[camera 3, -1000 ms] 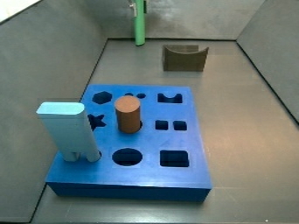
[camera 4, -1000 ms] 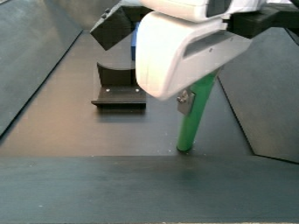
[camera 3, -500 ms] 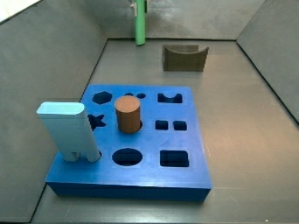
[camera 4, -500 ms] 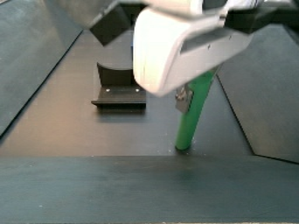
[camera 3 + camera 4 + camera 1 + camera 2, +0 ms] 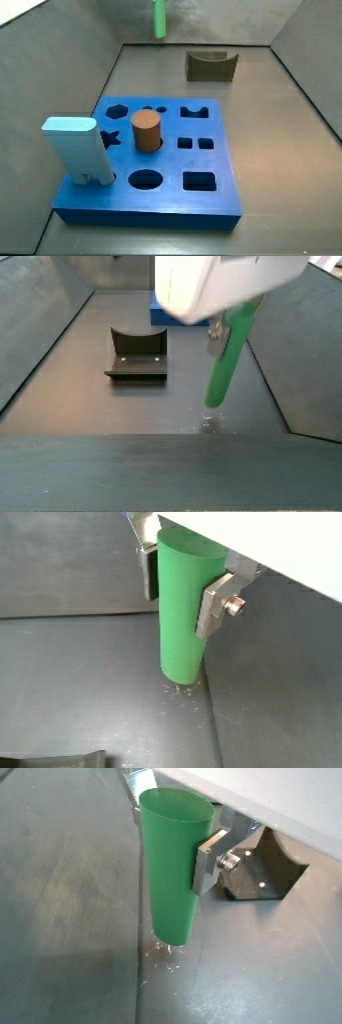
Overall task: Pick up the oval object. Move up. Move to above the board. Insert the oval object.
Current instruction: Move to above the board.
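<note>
A dark grey worktop [image 5: 267, 130] with sloping walls carries the board [image 5: 201, 195] at its near middle, a brown cylinder [image 5: 146, 131] and a light-blue block [image 5: 72, 148] standing in it. At twelve o'clock, beyond the board, the end effector [image 5: 185, 580] is clenched on the oval object [image 5: 185, 607], which hangs upright just clear of the floor in both wrist views [image 5: 174, 873]. A dark olive U-shaped block [image 5: 210, 66] sits at one o'clock.
</note>
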